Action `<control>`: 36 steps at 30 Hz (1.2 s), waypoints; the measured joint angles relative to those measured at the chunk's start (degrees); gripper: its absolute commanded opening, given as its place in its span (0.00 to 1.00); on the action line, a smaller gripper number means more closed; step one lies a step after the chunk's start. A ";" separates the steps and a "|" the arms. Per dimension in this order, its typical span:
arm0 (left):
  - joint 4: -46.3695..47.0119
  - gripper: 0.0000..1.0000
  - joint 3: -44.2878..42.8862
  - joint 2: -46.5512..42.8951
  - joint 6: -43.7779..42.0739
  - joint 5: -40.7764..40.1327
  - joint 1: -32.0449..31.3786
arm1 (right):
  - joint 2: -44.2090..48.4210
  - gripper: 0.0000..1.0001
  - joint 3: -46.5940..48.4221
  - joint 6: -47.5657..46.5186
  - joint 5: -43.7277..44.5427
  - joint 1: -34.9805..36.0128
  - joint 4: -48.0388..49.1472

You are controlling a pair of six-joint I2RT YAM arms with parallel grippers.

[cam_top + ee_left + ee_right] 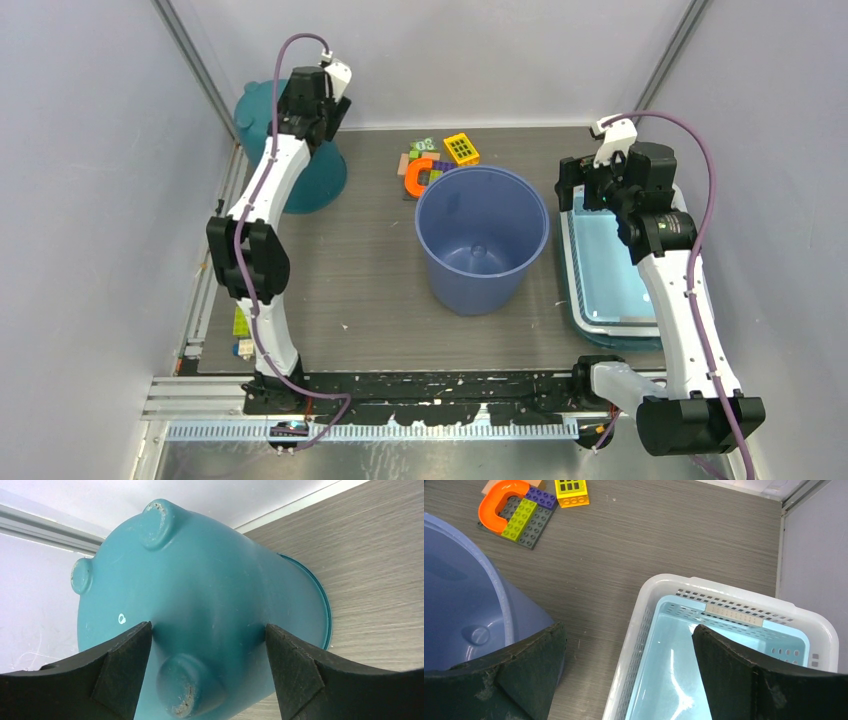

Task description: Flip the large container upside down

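Left wrist view: teal container (210,595) close ahead, footed base toward the camera, rim at the far end and apparently down on the grey table (380,555). Left gripper (207,675) spread wide, one dark finger at each side of the frame, close by the base. Cannot tell whether either fingertip touches the plastic, or whether the container is clamped.

From the top external camera: same container at the far left corner, against the back wall, narrow end up and wide end down, left arm stretched out over it. Blue bucket (470,290) upright mid-table, mouth up and nothing visible inside. Toy bricks (435,160) just behind it. Right gripper (629,675) fully open and holding nothing, hovering between the bucket and the white basket (734,587) at the right edge.

Progress, as a judgement: if teal is the one meant, then already flipped, with little left beyond letting go, if it is held at all, and backing the arm off. If blue is meant instead, then nothing done yet, and the whole flip left to do.
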State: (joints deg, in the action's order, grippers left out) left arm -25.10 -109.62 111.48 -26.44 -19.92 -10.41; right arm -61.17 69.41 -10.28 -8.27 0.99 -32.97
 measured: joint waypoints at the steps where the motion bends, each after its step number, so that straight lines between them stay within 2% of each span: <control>1: 0.04 0.83 -0.59 0.52 0.00 -0.04 0.35 | 0.00 1.00 0.00 0.00 0.00 0.00 0.00; 10: 1.16 0.83 -3.41 3.26 -0.98 -0.07 2.89 | -1.49 1.00 -0.02 0.20 0.00 0.00 0.00; 30: 0.39 0.82 -17.07 13.35 -2.60 -0.33 3.72 | -1.62 1.00 -0.63 0.17 0.00 0.00 0.24; 36: -1.11 0.92 -18.64 13.99 -2.23 -0.46 3.78 | -1.62 1.00 -0.63 0.17 -0.02 0.00 0.26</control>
State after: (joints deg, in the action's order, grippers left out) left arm -26.22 -128.27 125.47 -28.67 -20.38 -6.63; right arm -62.78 68.77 -10.11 -8.29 0.99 -32.71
